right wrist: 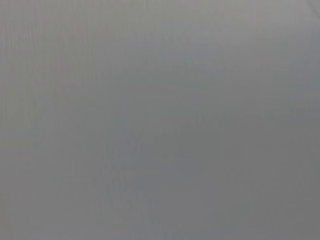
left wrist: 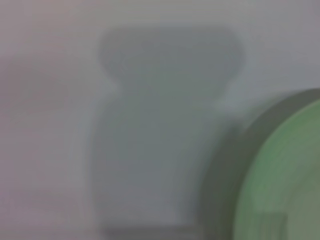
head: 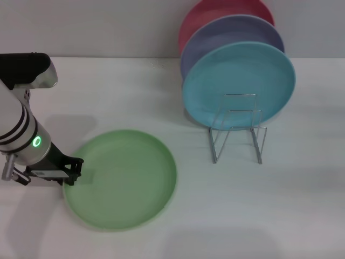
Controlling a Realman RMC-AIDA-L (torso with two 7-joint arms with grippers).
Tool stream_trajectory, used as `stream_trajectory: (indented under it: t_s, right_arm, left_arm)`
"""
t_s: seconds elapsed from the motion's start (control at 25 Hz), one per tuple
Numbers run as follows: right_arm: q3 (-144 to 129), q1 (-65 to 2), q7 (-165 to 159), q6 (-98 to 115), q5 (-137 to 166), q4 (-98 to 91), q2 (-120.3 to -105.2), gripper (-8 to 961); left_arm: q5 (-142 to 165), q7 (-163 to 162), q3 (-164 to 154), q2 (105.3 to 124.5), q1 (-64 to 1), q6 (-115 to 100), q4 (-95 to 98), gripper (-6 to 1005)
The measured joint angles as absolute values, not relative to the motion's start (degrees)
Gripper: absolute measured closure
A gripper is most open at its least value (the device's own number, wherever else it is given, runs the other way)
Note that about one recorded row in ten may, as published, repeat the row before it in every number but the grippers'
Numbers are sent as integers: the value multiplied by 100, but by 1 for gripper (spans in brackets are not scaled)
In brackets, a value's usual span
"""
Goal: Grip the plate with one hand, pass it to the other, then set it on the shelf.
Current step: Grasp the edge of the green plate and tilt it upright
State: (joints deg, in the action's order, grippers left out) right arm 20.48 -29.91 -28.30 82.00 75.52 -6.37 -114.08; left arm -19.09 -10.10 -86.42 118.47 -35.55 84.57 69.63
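The light green plate (head: 124,178) lies flat on the white table at the front left. My left gripper (head: 74,171) is low at the plate's left rim, its black fingers right at the edge. The left wrist view shows the plate's green rim (left wrist: 285,175) and the gripper's shadow on the table. The silver wire shelf (head: 237,135) stands to the right of the plate, its front slots bare. My right gripper is out of view, and its wrist view shows only plain grey.
A turquoise plate (head: 240,83), a lavender plate (head: 226,32) and a pink plate (head: 215,13) stand upright in a row in the back of the shelf. The white table (head: 215,216) stretches around them.
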Motion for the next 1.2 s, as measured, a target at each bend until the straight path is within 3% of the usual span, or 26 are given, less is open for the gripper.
stream_trajectory:
  t_s: [0.32,0.92,1.2]
  right_arm:
    - [2050,-2980,-2830,8201,7549,-642,-11408,401]
    - [2100,-2962,-2821,8200,7540,-650,-11461,402]
    - [2052,-2945,-2788,8079,7560,-675,-11492,402]
  left_arm:
    - [-1928,-829,-8628,11847,-3561,8445,7038,926]
    - [-2202,-6,-7721,11816,-3520,8255,7079,956]
    - [-2458,396,-7362,11812,-3146,7554,7637,967]
